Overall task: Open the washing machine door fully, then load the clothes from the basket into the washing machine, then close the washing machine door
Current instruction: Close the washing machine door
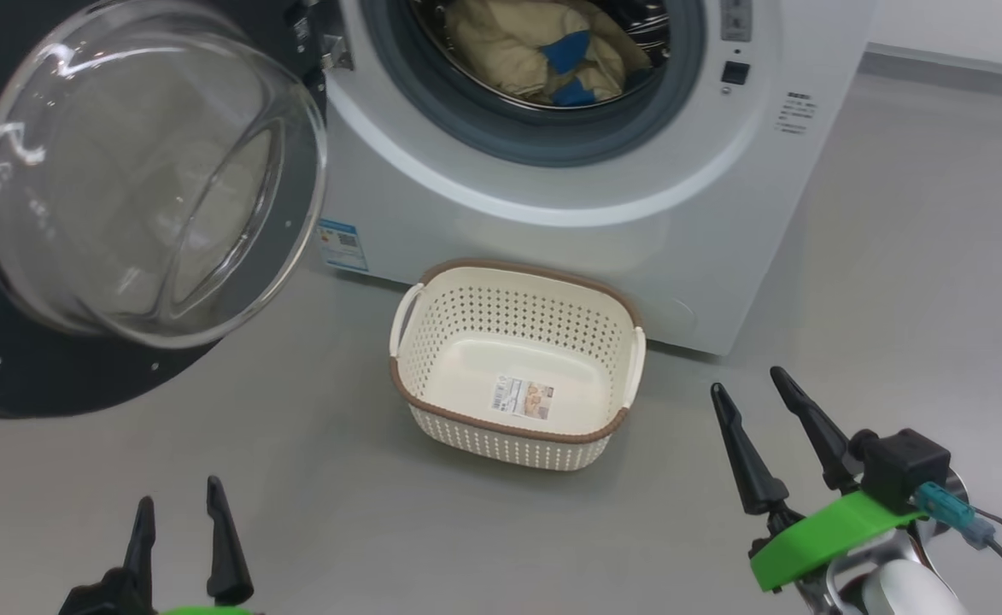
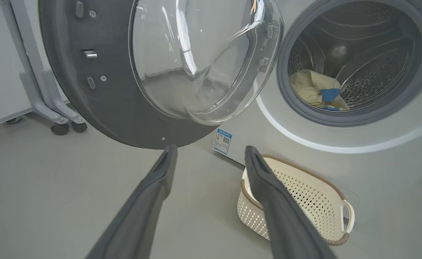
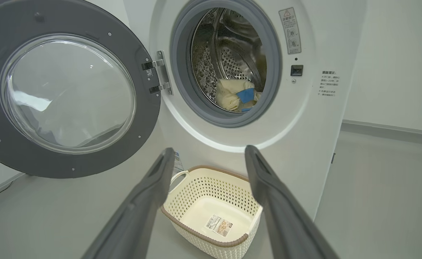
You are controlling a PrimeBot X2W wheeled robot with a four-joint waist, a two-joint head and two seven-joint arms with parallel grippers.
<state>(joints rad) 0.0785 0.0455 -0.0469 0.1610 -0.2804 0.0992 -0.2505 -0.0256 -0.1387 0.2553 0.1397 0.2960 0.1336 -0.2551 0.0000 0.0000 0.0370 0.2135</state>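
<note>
The washing machine stands with its door swung wide open to the left. The cream clothes with blue patches lie inside the steel drum. The basket sits on the floor in front of the machine, holding only a label on its bottom. My left gripper is open at the lower left, short of the door. My right gripper is open to the right of the basket, holding nothing.
Grey floor spreads around the machine. A blue-and-white sticker marks the washer's lower front corner. A grey wheeled stand is behind the door at the left. A white wall rises to the right of the machine.
</note>
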